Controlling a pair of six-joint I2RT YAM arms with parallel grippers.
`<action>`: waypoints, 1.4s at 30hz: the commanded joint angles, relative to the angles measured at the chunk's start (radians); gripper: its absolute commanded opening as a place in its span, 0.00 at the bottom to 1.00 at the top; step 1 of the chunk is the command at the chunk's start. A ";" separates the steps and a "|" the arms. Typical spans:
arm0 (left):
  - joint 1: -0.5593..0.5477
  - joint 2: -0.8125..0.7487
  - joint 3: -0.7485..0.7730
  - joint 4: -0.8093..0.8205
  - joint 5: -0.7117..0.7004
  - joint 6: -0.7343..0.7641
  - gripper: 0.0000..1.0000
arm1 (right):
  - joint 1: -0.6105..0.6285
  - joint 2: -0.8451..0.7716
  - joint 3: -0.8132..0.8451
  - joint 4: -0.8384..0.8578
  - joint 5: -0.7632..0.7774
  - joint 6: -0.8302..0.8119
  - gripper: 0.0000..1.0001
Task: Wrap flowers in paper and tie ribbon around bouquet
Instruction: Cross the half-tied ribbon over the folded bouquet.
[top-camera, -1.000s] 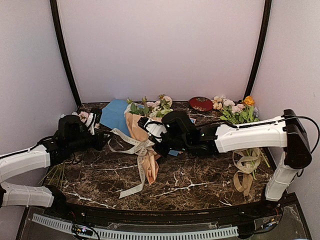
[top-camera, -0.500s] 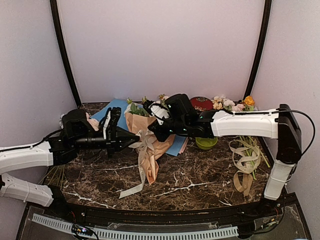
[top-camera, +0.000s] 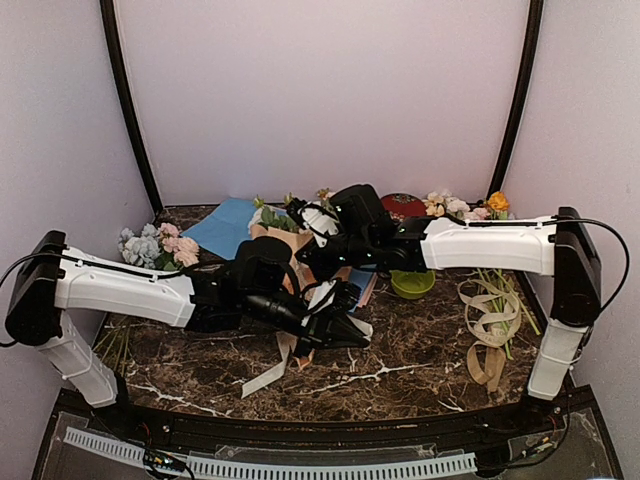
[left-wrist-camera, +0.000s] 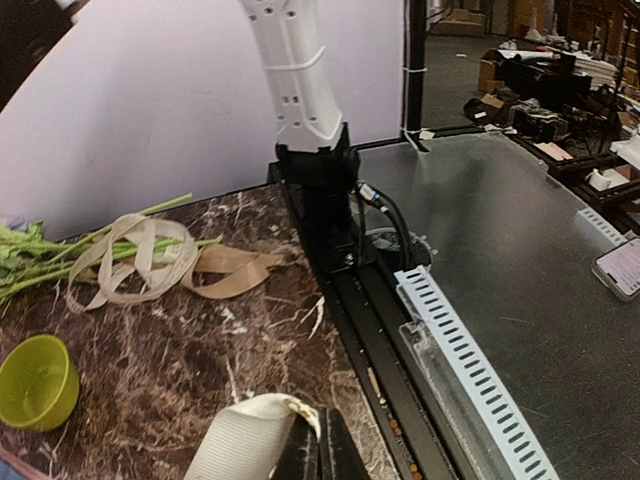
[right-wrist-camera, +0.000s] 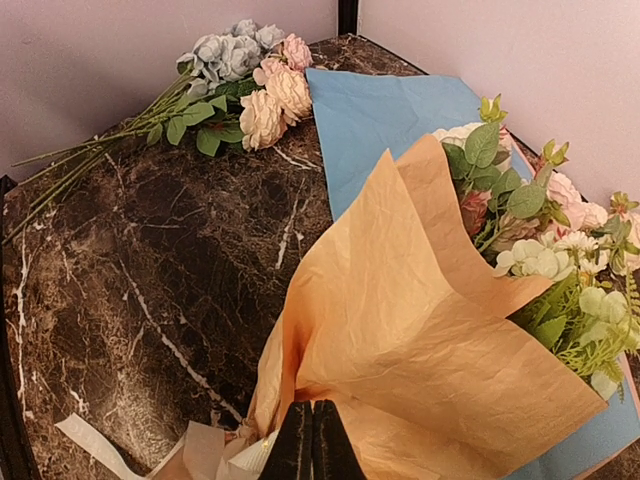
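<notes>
Found bouquet (top-camera: 268, 240) lying mid-surface (top-camera: 420, 375), flowers (right-wrist-camera: 540, 260) toward the far side, paper (right-wrist-camera: 430, 340) wrapped round them as a cone. Noted left claw (left-wrist-camera: 312, 452) pinched shut on a loop of ribbon (left-wrist-camera: 245, 440), just right of the cone's near end. Noted right claw (right-wrist-camera: 312, 442) closed tight at the cone's neck; cannot tell whether gripping anything. Risk of slipping the ribbon free, dragging the cone or loosening the wrap through too hard a pull. Cannot see the cone's tip or the ribbon's path round it: hidden under both arms.
</notes>
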 joint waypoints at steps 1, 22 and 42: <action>-0.030 -0.016 0.010 0.129 0.098 -0.010 0.00 | -0.007 -0.002 0.025 0.001 -0.002 0.007 0.00; 0.227 -0.752 -0.725 0.636 -0.915 -0.453 0.00 | -0.012 -0.004 -0.013 0.009 -0.007 0.024 0.00; 0.381 -0.669 -0.603 0.014 -1.072 -0.754 0.00 | -0.012 0.055 0.036 -0.027 -0.082 0.070 0.00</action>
